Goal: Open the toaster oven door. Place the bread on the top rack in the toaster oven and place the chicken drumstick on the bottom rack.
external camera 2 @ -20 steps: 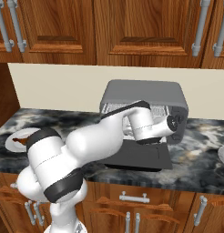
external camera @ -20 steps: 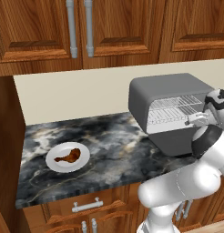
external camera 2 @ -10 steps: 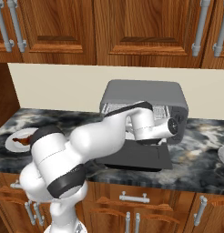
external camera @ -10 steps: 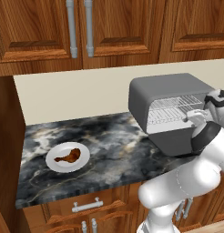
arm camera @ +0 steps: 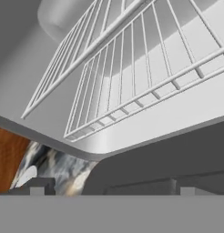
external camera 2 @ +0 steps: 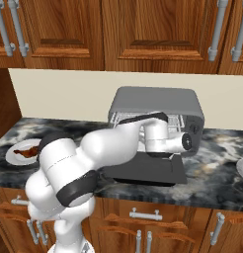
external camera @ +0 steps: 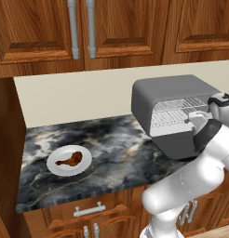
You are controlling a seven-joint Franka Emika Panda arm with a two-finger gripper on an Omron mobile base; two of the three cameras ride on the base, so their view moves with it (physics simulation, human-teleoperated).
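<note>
**Ana:** Two wire shelves show inside the toaster oven (external camera: pixel 174 109): the top rack (external camera: pixel 179 104) and the bottom rack (external camera: pixel 168 122). Its toaster oven door (external camera 2: pixel 143 169) lies folded down flat on the desk (external camera: pixel 111 148), so the way in is free.

**Ben:** And the gripper (external camera: pixel 196 116)?

**Ana:** Right at the oven's mouth, jaws spread wide, holding nothing.

**Ben:** The food?

**Ana:** The chicken drumstick (external camera: pixel 70 159) sits on a plate (external camera: pixel 84 163), well left of the oven. I can't make out the bread.
</note>
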